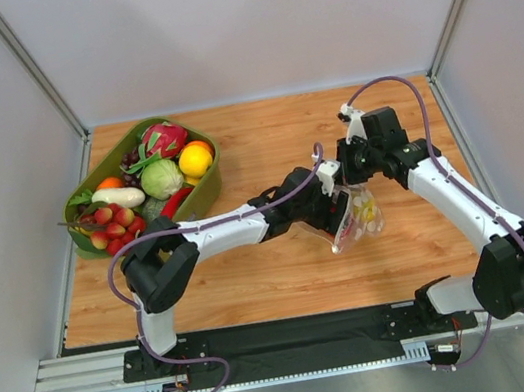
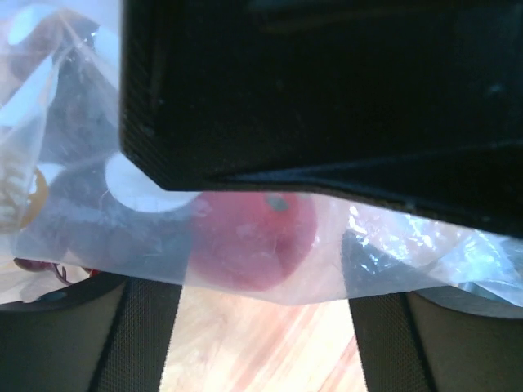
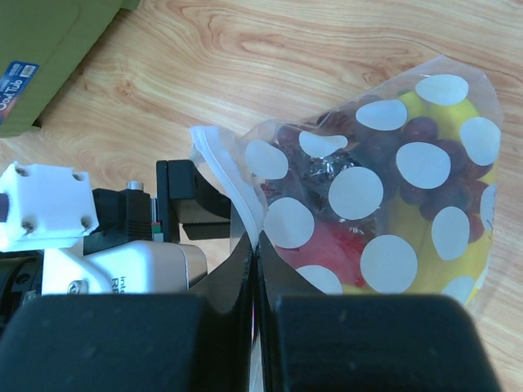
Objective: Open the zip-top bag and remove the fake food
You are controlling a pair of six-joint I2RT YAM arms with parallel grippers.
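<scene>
Right of centre on the tabletop (image 1: 262, 135), the zip-top bag (image 1: 357, 217) hangs lifted between the two arms. It is clear plastic with white dots, and its zip strip runs along the upper left edge in the right wrist view. Through the plastic the fake food shows: a dark purple grape bunch (image 3: 384, 155), something yellow (image 3: 425, 106) behind it, and a round red fruit (image 2: 249, 237) low in the bag.

The right jaws, on the right arm (image 1: 454, 192) reaching in from the right, are closed tight on the bag's edge just beside the zip strip. The left arm (image 1: 227, 227) stretches across from the near left. The left jaws stand wide apart at the bag's zip-strip end; whether they press on the plastic cannot be told.

Well apart, at the far left of the tabletop, an olive-green bin (image 1: 203, 194) holds other toy produce, among it a pink dragon fruit (image 1: 165, 137), a green cabbage (image 1: 162, 178) and an orange (image 1: 195, 157).
</scene>
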